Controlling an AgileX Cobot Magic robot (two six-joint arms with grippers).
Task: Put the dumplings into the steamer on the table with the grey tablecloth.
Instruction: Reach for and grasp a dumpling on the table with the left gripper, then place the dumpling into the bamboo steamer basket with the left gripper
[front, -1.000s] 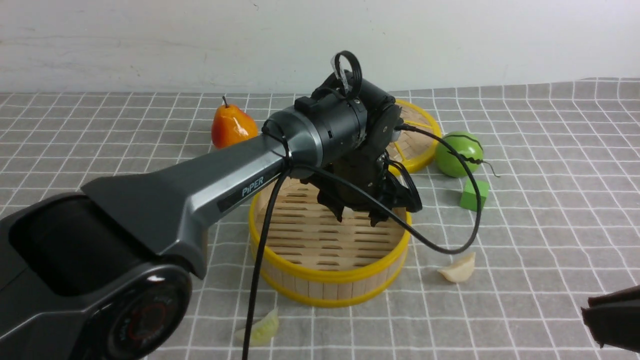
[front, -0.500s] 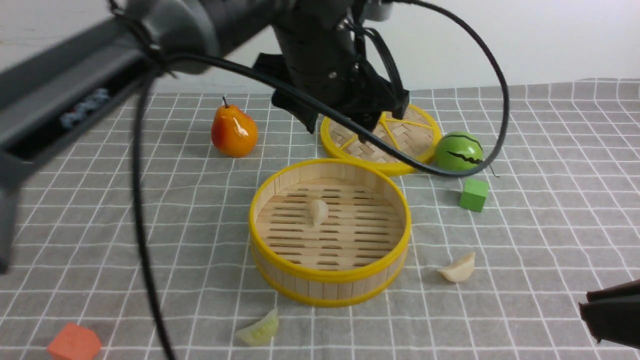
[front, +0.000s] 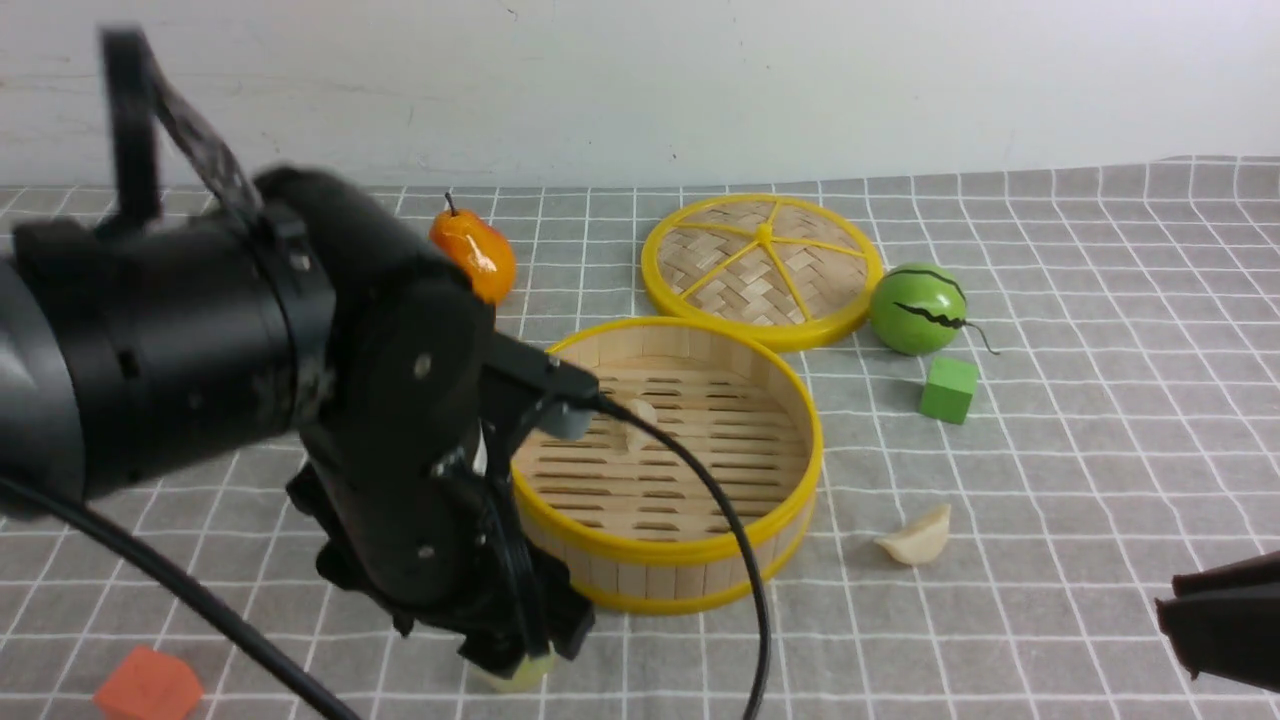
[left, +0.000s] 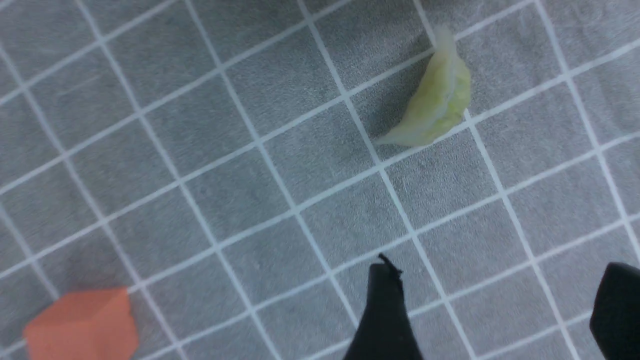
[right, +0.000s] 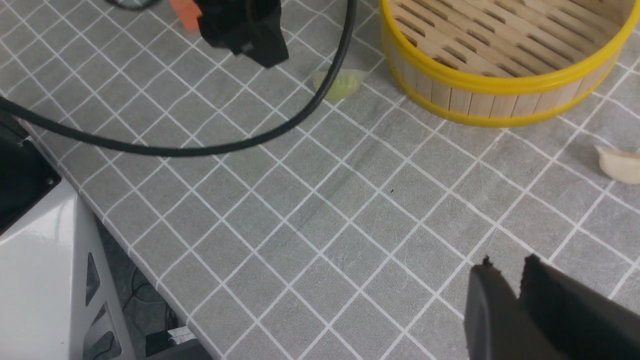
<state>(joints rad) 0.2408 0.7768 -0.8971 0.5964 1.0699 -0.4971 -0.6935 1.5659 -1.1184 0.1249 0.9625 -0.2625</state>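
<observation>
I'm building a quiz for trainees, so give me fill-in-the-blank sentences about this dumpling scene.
The steamer holds ___ white dumpling.
The left gripper, with nothing between its fingers, is ___.
The crescent dumpling nearest it, on the tablecloth, is pale ___.
Missing words: one; open; green.

No legible text anywhere.

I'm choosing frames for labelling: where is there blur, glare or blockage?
Front view: the left arm, close to the lens, looks smeared and hides most of the green dumpling; glare on the pear. Left wrist view: slightly soft. Right wrist view: sharp.
</observation>
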